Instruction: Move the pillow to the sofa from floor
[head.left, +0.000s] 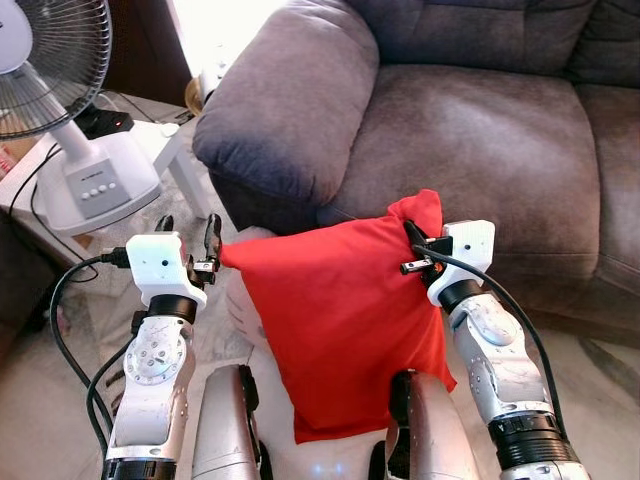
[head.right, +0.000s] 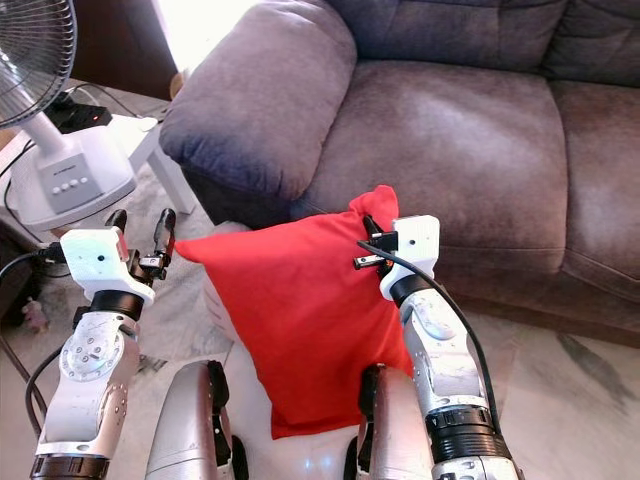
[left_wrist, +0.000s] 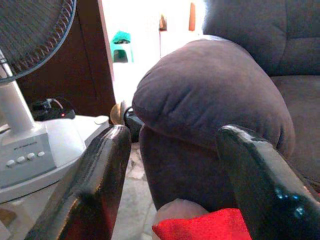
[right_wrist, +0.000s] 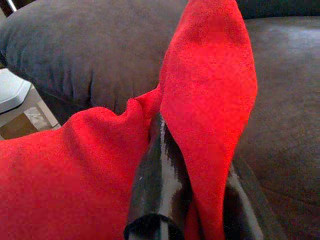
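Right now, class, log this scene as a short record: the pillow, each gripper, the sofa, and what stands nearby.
pillow: red pillow, lifted in front of the sofa, hanging down between the arms
right gripper: right gripper shut on the pillow's upper corner
left gripper: left gripper open, beside the pillow's left corner, not holding it
sofa: grey-brown sofa, seat cushion bare
nearby: white fan to the robot's left of the sofa arm

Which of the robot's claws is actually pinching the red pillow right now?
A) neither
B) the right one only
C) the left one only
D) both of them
B: the right gripper is shut on the top corner of the red pillow, while the left gripper stands open beside the other corner.
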